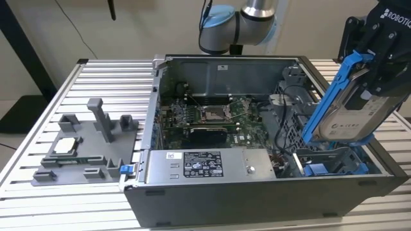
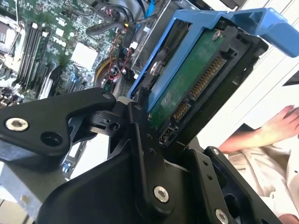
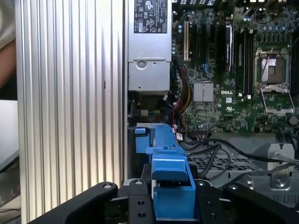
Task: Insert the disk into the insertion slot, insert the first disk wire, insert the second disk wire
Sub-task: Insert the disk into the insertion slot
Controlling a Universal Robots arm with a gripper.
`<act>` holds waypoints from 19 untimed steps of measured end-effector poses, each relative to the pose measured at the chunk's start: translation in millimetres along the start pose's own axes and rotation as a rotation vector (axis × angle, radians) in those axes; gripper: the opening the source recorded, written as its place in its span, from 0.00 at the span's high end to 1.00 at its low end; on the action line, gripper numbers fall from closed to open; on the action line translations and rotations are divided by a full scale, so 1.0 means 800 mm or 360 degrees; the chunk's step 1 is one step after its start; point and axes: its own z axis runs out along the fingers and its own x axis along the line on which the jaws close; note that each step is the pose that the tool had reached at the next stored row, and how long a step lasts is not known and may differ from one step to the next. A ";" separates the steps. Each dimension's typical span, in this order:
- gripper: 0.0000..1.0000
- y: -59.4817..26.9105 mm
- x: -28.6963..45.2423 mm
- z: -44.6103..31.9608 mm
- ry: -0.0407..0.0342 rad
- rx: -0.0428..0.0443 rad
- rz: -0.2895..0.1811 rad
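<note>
Above the grey sheet-metal insertion slot (image 1: 334,163) with blue rails, the black gripper (image 1: 372,82) clamps the tilted, blue-framed silver-grey disk (image 1: 347,115); squaring it to those rails seems key.

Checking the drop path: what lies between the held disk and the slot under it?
Nothing: in the exterior view the tilted disk hangs just above the slot, with only bare air between them.

I see my arm (image 1: 239,21) high at the back, wrist set toward the exterior view's right, hand (image 1: 376,72) pointing downward at a slight tilt, black fingers (image 2: 140,154) clamped on the disk (image 1: 352,108), gripping its upper end
</note>
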 end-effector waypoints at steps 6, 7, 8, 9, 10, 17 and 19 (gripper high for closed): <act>1.00 -0.002 -0.0002 0.0065 0.0000 0.0000 0.0001; 1.00 -0.002 -0.0002 0.0065 0.0000 0.0000 0.0000; 1.00 -0.002 -0.0002 0.0067 0.0000 0.0000 0.0000; 1.00 -0.002 -0.0002 0.0068 0.0000 0.0000 0.0000; 1.00 -0.002 -0.0002 0.0069 0.0000 0.0000 0.0000; 1.00 -0.003 -0.0002 0.0099 0.0000 0.0000 0.0000; 1.00 -0.003 -0.0003 0.0111 0.0000 0.0000 0.0000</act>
